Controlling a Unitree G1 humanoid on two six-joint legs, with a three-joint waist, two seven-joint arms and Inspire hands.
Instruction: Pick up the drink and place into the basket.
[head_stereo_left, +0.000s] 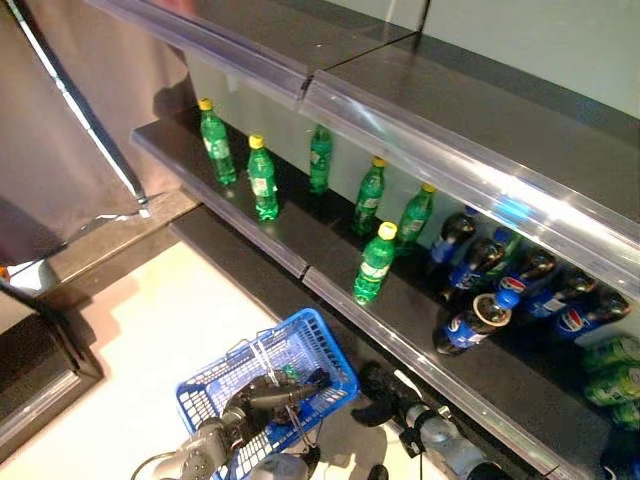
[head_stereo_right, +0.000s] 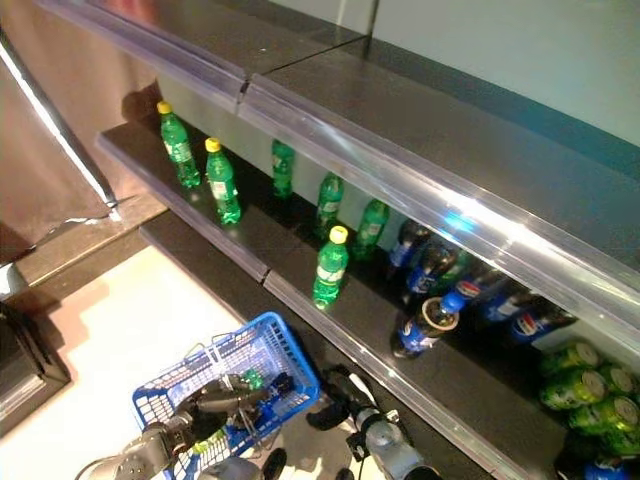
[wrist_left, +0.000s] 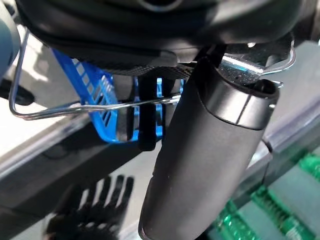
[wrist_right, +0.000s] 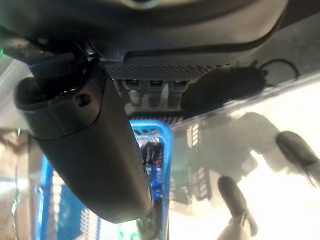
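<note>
Currently the left hand (head_stereo_left: 262, 400) is curled round the wire handle of the blue plastic basket (head_stereo_left: 322, 352), hanging low before the dark shelf (head_stereo_left: 330, 258). Right hand (head_stereo_left: 375, 395) is empty beside it; fingers fully open. Nearest drink, a green bottle with yellow cap (head_stereo_left: 375, 264), stands upright near the shelf edge. Judgement: raise the right hand, wrap the bottle mid-body, keep the basket steady. The right wrist and eye views look into the basket, showing something dark and something green inside; the eye views also show the shelf stock.
</note>
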